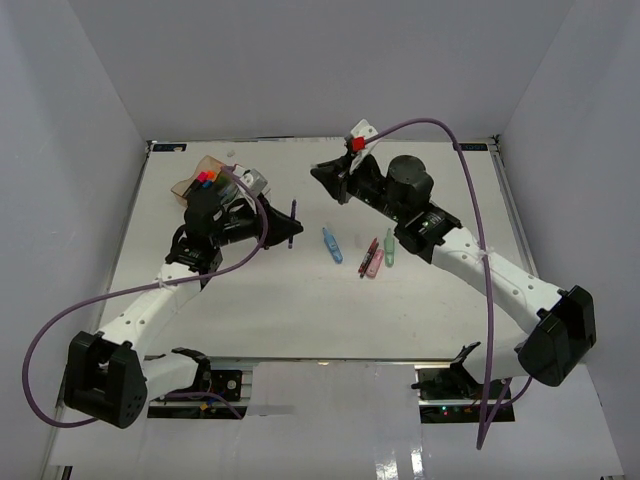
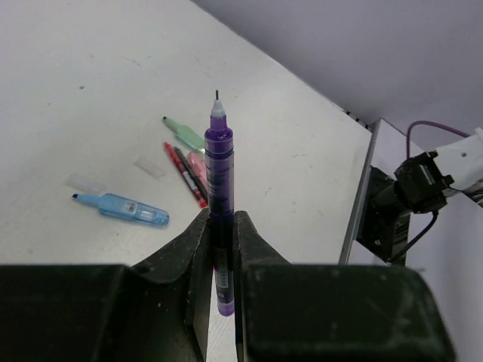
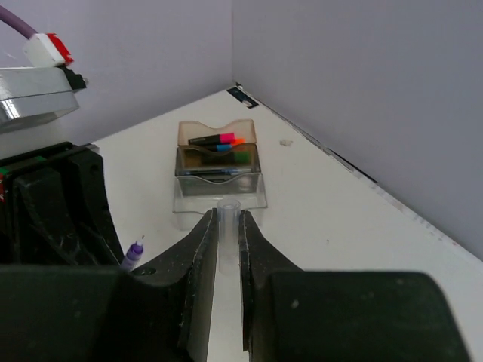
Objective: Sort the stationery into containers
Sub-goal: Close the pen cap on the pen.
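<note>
The left end effector [image 2: 220, 220] was closed tight on a purple pen [image 2: 219, 162], gripping its lower barrel so that the bare fine tip stuck out sideways from the fingers. Beyond the fingers, on the white counter [image 2: 90, 68], lay a mint highlighter [image 2: 183, 133], a pink highlighter [image 2: 198, 163] and a thin red pen [image 2: 183, 175] close together. A pastel blue highlighter [image 2: 130, 209] lay off to the left of the fingers. The right end effector [image 3: 226, 219] was pinched shut on a small clear cap [image 3: 228, 207]. Ahead of it stood the organiser tray [image 3: 192, 200], with black highlighters [image 3: 219, 140] lying in its farther amber and grey compartments.
</note>
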